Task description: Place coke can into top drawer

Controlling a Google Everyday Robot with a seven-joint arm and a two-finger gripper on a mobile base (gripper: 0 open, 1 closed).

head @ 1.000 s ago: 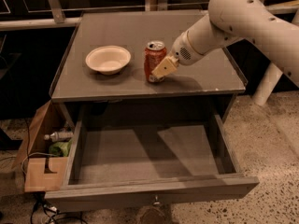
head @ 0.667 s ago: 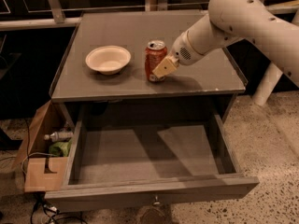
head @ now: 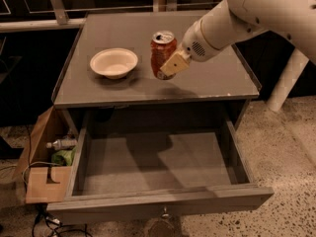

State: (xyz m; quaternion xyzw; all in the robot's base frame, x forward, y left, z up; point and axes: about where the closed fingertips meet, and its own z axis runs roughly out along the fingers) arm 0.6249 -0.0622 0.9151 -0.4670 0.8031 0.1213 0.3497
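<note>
The red coke can [head: 162, 51] with a silver top is held upright, a little above the grey cabinet top [head: 217, 78]. My gripper [head: 168, 63] is shut on the can from its right side; one tan fingertip [head: 174, 63] shows in front of it. The white arm reaches in from the upper right. The top drawer [head: 158, 169] is pulled wide open below, its flat grey bottom bare, with a small knob at the front.
A white bowl [head: 114, 62] sits on the cabinet top left of the can. A cardboard box [head: 42, 181] with a bottle and green item stands on the floor left of the drawer. Speckled floor lies to the right.
The can has risen off the cabinet top in my gripper and its shadow now falls on the surface below it.
</note>
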